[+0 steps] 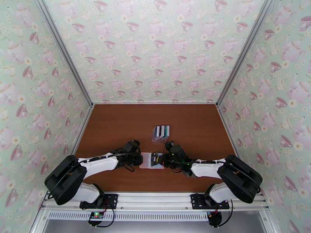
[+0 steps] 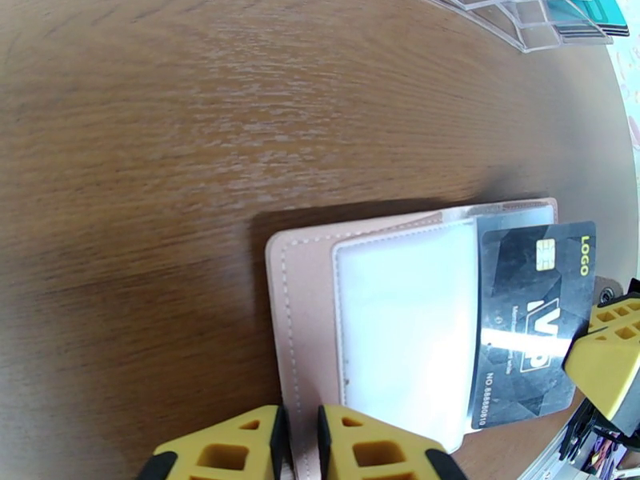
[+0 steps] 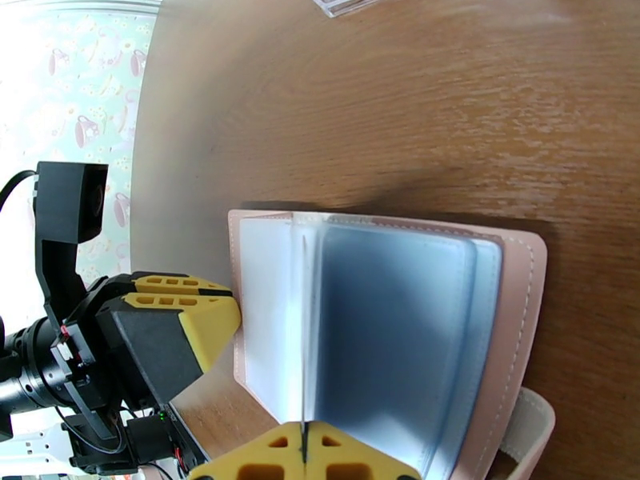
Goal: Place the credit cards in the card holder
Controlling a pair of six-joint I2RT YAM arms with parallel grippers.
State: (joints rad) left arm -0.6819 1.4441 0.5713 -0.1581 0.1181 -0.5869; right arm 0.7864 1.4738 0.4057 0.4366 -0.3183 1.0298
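Left wrist view: the left gripper [image 2: 298, 451] pinches the 6 o'clock edge of the open card holder [image 2: 308, 314], so the right gripper [image 2: 592, 339], clamped on the black card [image 2: 528, 314] at 3 o'clock, should push it flat toward 9 o'clock.

Pink card holder [image 2: 304, 330], black credit card [image 2: 524, 330], brown wood-grain table [image 2: 160, 154]
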